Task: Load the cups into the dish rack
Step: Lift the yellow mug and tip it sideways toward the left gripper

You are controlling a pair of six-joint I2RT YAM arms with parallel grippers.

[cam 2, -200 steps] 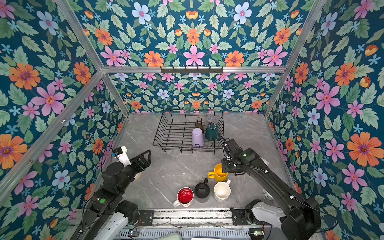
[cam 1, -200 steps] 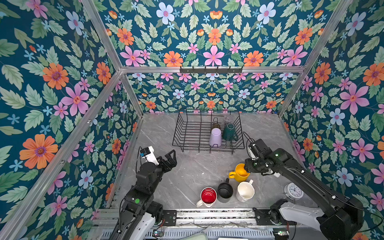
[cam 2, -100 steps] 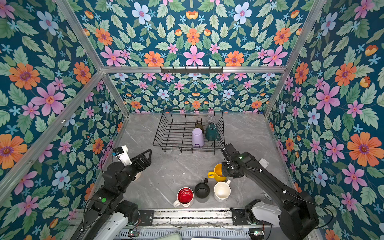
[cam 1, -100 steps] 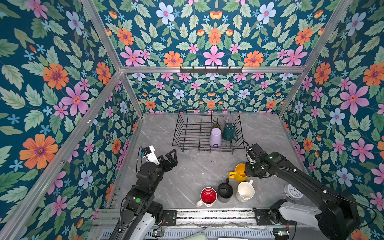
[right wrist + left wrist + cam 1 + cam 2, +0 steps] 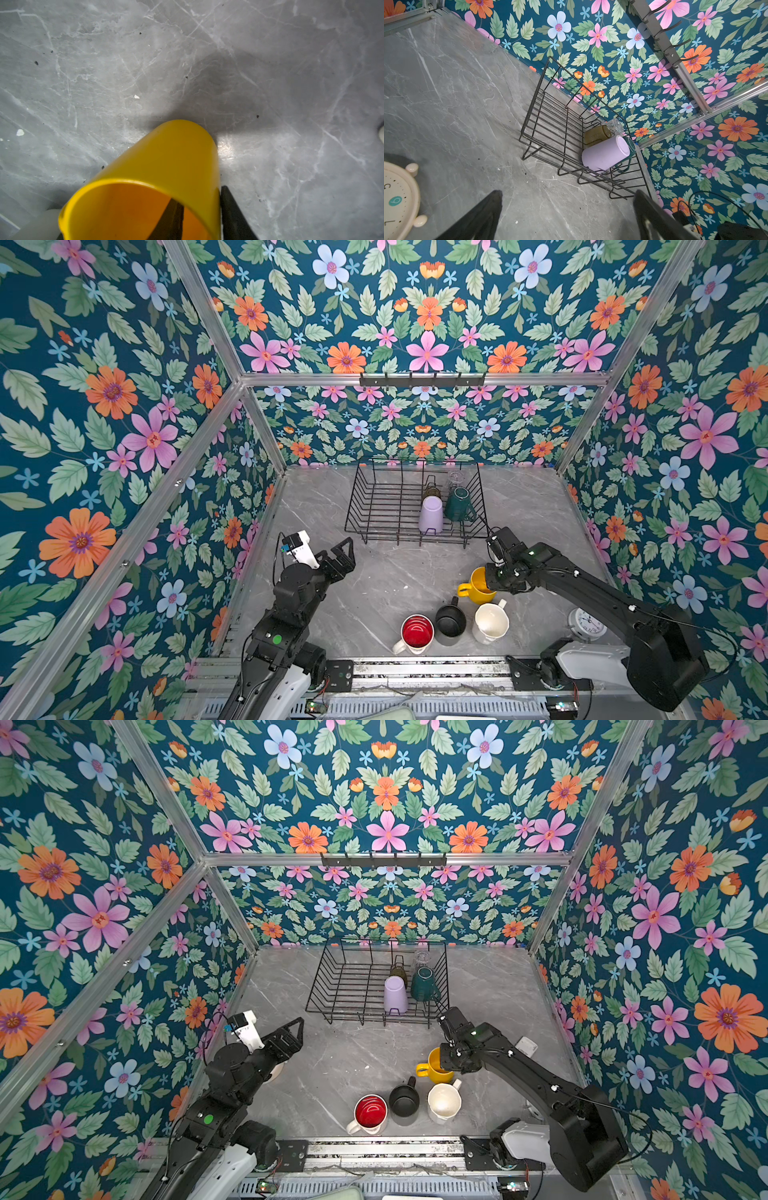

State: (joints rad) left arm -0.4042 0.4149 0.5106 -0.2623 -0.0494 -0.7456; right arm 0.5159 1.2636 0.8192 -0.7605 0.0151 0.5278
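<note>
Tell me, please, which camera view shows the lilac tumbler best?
The left wrist view: the lilac tumbler is large and near there, inside the dish rack, with its side and closed end plain. In both top views the tumbler is small and far. The right wrist view does not show it.

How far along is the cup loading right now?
Done: lilac tumbler, green mug, olive tumbler and glass sit in the rack. In hand: the right end effector straddles the wall of the yellow mug, not yet clamped. Remaining: red-lined mug, black mug and cream mug on the table; the left end effector hangs open.
</note>
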